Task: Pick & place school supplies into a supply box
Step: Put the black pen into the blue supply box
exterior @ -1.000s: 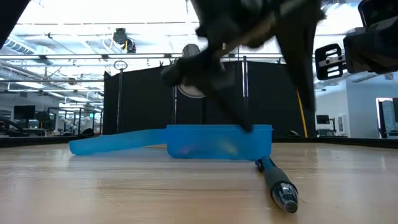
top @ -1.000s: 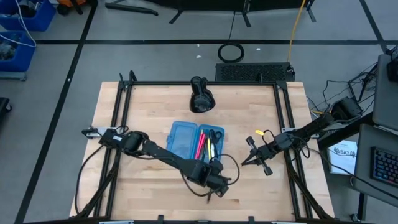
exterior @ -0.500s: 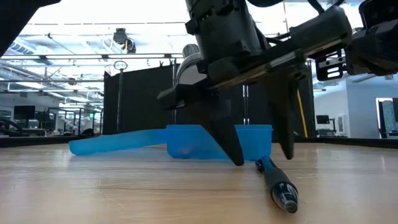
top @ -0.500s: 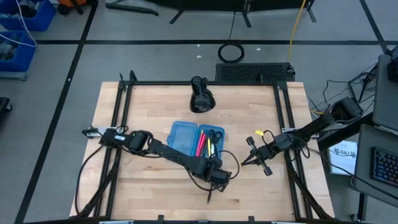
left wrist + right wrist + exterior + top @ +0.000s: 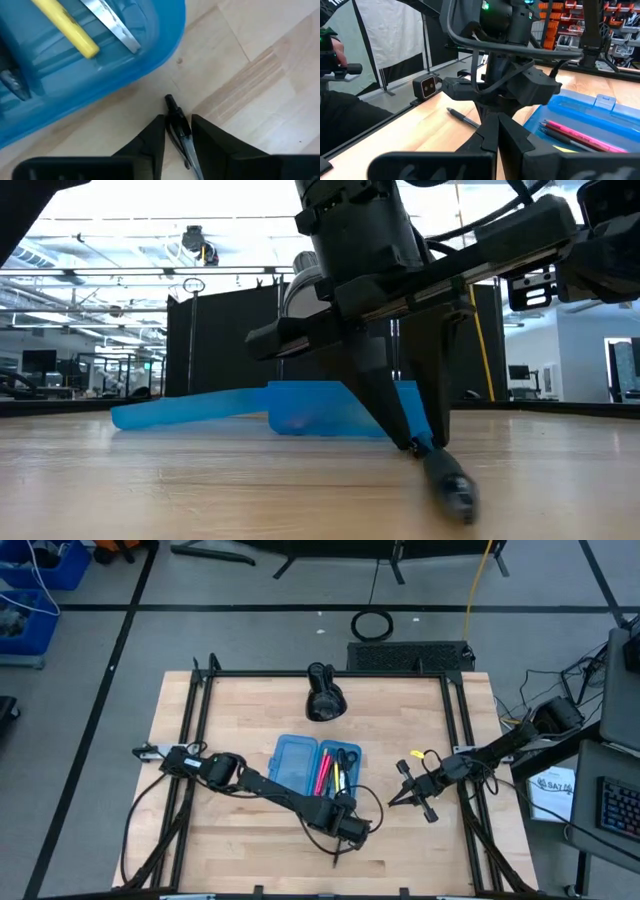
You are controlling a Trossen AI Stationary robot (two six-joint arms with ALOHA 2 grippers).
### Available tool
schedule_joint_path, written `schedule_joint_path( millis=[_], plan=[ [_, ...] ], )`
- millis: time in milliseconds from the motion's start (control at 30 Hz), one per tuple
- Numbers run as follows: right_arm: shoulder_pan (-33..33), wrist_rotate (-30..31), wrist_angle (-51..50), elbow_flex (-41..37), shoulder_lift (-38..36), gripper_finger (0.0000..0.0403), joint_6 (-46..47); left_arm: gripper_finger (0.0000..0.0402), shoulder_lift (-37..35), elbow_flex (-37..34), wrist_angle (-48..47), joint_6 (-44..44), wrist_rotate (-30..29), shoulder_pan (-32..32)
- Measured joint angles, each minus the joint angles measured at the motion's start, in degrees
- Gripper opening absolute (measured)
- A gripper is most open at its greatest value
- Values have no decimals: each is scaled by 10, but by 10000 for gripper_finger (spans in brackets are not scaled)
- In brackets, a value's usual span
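Black pen with silver barrel

A bulky black lamp-like object stands on the wooden tabletop at its far edge, well beyond the left tool. Behind the tabletop, a coiled black cable lies on the grey floor, and a blue bin sits far off at the corner.

A translucent blue supply box lies open mid-table, holding pink and yellow pens and black-handled scissors, while a black pen lies on the wood just beside it.
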Motion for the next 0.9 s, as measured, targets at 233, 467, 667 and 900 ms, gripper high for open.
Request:
schedule_joint_path(
  millis=[233, 467, 667, 900],
  plan=[
    [0, 0, 0, 0, 0, 0, 0, 93, 1, 0, 5, 0, 0, -5],
    [0, 0, 0, 0, 0, 0, -1, 84, 2, 0, 8, 11, -10, -11],
    [0, 0, 0, 0, 0, 0, -2, 39, -3, -1, 34, 39, -30, -15],
    [0, 0, 0, 0, 0, 0, -2, 19, -23, -5, 67, 70, -51, -17]
  ],
)
